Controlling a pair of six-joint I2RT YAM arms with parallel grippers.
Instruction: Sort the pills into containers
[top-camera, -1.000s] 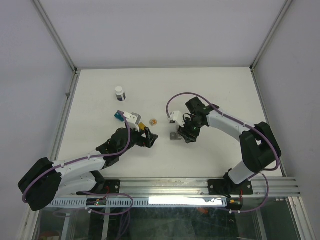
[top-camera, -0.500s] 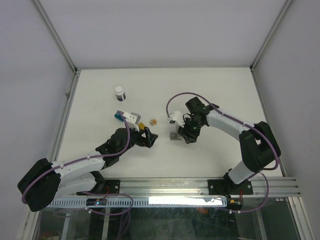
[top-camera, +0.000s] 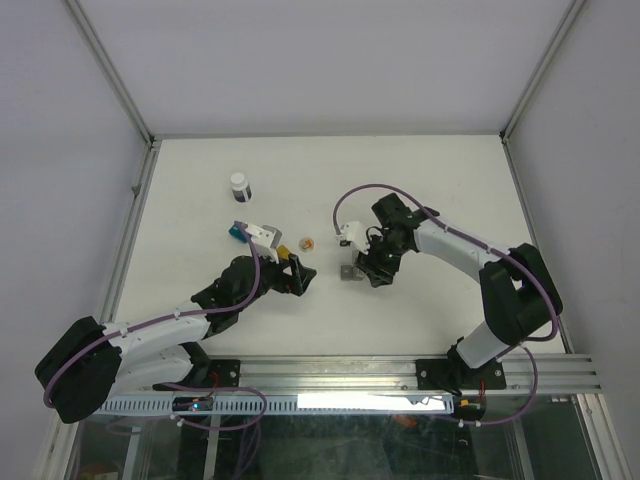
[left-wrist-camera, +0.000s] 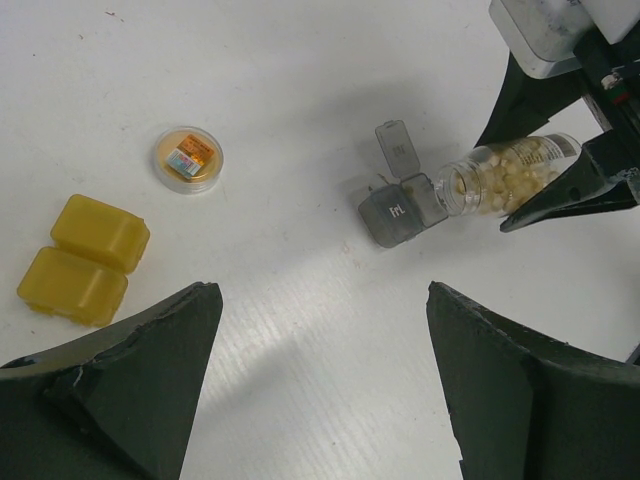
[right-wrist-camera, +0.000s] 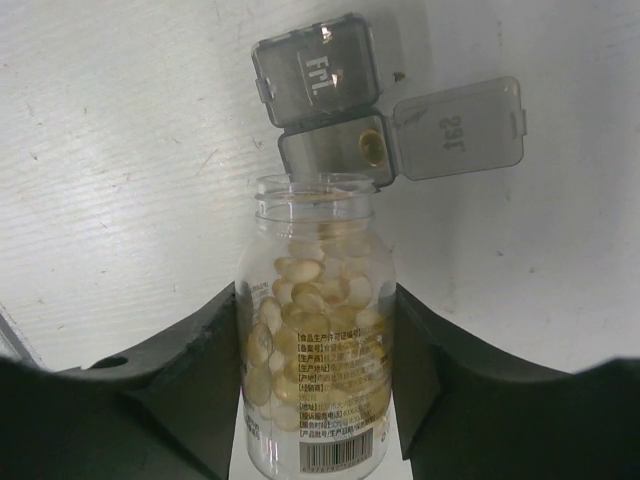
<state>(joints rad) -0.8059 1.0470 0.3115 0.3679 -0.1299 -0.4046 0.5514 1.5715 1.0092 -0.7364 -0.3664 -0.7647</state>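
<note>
My right gripper (right-wrist-camera: 316, 300) is shut on a clear pill bottle (right-wrist-camera: 315, 350) full of pale yellow pills, tilted with its open mouth over the gray container (right-wrist-camera: 312, 72). One gray cell is shut. The other has its lid (right-wrist-camera: 458, 128) flipped open, and a yellow pill (right-wrist-camera: 372, 149) lies in it. The left wrist view shows the gray container (left-wrist-camera: 400, 210), the bottle (left-wrist-camera: 505, 175) and the amber-yellow container (left-wrist-camera: 82, 260), shut. My left gripper (left-wrist-camera: 320, 300) is open and empty above bare table. The teal container (top-camera: 236, 232) lies at the left.
A small round clear container (left-wrist-camera: 187, 160) lies between the amber and gray containers. A small dark bottle with a white cap (top-camera: 240, 185) stands at the back left. The enclosure walls border the white table (top-camera: 430, 180).
</note>
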